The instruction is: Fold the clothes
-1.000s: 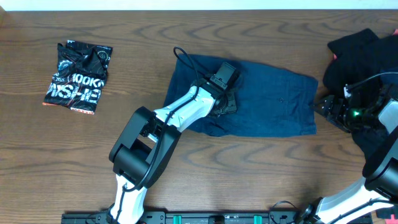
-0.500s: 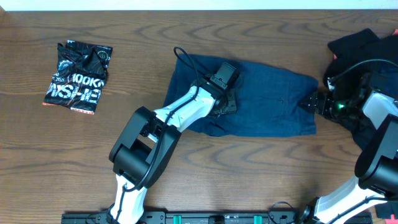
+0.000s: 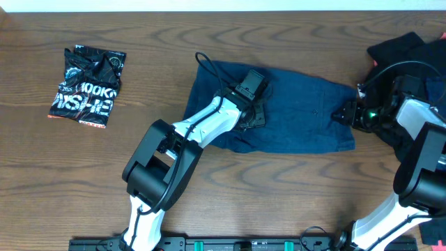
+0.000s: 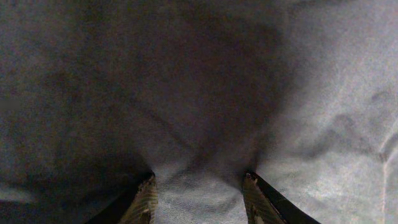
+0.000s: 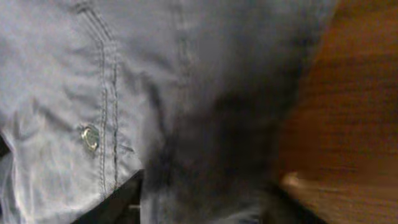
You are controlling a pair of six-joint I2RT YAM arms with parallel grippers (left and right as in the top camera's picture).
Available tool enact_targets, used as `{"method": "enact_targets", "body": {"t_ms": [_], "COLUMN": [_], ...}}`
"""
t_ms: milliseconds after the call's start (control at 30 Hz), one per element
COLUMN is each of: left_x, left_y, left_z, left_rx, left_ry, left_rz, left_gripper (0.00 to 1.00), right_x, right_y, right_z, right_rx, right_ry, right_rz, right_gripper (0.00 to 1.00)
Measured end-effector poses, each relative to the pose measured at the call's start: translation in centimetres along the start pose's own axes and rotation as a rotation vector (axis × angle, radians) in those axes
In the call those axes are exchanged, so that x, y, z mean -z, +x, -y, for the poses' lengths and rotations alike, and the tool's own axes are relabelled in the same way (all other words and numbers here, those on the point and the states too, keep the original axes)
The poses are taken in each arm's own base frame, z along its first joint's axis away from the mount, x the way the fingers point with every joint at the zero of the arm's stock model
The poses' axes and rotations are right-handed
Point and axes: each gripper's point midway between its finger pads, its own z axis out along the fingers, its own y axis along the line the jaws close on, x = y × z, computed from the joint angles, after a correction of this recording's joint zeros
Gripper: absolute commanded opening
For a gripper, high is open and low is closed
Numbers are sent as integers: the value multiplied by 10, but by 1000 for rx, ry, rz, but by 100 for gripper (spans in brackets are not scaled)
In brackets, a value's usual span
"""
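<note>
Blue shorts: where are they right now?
Overhead, the blue shorts lie mid-table: left gripper on their middle, right gripper at their right edge, dark clothes pile beyond.

Shorts (image 3: 306, 122) between packet (image 3: 87, 87) left, pile (image 3: 398, 59) right

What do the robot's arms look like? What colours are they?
Both arms are chunky white tubes joined by big black round joints. The left arm has a thin black cable looping near the black left pincer. The right arm has an arching black cable, and a tiny green light glows beside the black right pincer.
</note>
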Motion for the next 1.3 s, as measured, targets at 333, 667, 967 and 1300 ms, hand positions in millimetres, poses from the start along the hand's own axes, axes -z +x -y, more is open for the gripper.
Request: {"method": "enact_targets", "body": {"t_ms": [333, 667, 967, 1300], "left_x": [10, 34, 18, -20], "left_y": [-10, -23, 6, 12], "left_z": [13, 46, 64, 61], "left_rx": [-119, -120, 18, 196], "left_ry": [51, 146, 159, 178], "left_rz": [46, 139, 76, 13], "left_gripper": [50, 38, 24, 24], "right_x": [-1, 2, 37, 77], "right_y": [5, 6, -6, -12], "right_z": [13, 16, 6, -74], "right_rx": [-101, -152, -114, 81], "right_ry": [13, 21, 100, 113], "right_rz": [-11, -11, 62, 147], "right_gripper": [1, 1, 1, 1]}}
